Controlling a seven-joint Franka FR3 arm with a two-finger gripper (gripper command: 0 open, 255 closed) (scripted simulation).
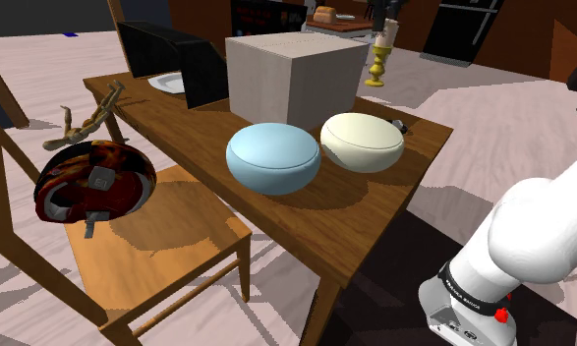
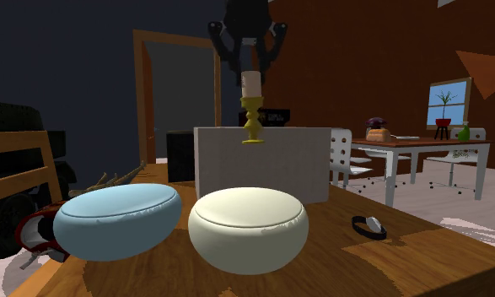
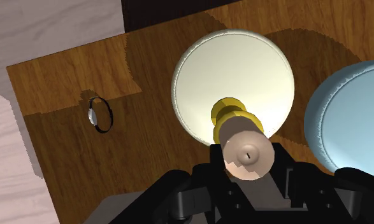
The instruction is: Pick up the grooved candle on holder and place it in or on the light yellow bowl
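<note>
Wrist view | gripper (image 2: 251, 67) clasps candle (image 3: 245, 151) by its upper end | candle hangs upright under the gripper, aloft, clear of the table (image 3: 64, 83) | yellow bowl (image 3: 204, 70) below it, seemingly not dead centre | blue bowl (image 3: 351, 114) just beside yellow bowl

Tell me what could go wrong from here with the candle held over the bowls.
1. The fingers clasp only the candle, its yellow holder hanging well above the light yellow bowl; released there, it could bounce out or topple.
2. In the wrist view the holder lines up a little off the bowl's middle, so it might catch the edge.
3. The blue bowl sits right beside; a small drift could land it there.
</note>
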